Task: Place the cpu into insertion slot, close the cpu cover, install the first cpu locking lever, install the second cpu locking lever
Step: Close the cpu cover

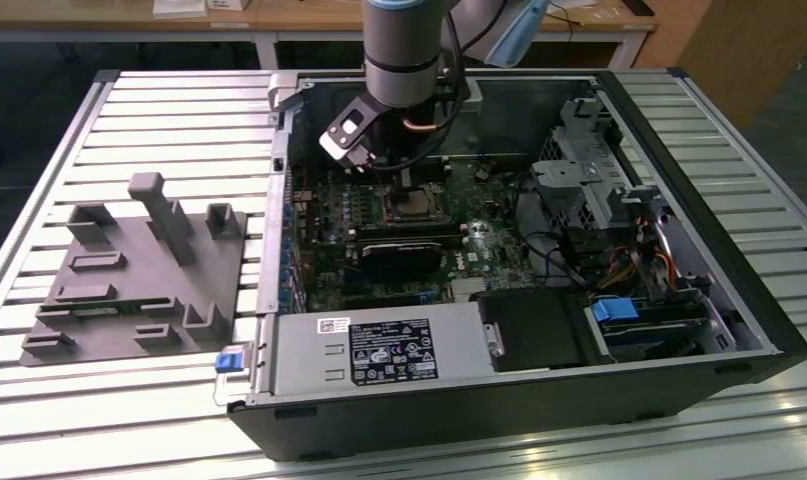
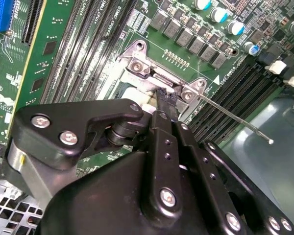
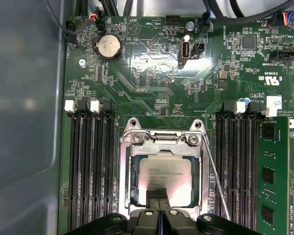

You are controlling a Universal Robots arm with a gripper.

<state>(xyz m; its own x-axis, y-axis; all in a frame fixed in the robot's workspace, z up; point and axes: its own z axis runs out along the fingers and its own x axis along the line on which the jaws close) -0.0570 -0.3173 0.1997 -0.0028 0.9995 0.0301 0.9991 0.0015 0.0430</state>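
Jaws pressed together, nothing between; gripper tip over edge of cpu. Open computer case on slatted table; grey fixture block beside it. Power supply bears printed labels. Cpu in socket, ringed by cpu cover; its printed top part-hidden by fingertips. Thin lever rod angled free.

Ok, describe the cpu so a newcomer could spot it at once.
Inside the open computer case, find the green motherboard and the silvery cpu cover between its two banks of black memory slots. The cpu is the flat square framed by that cover, at the gripper: dull silver-grey metal, unlike the green board around it.
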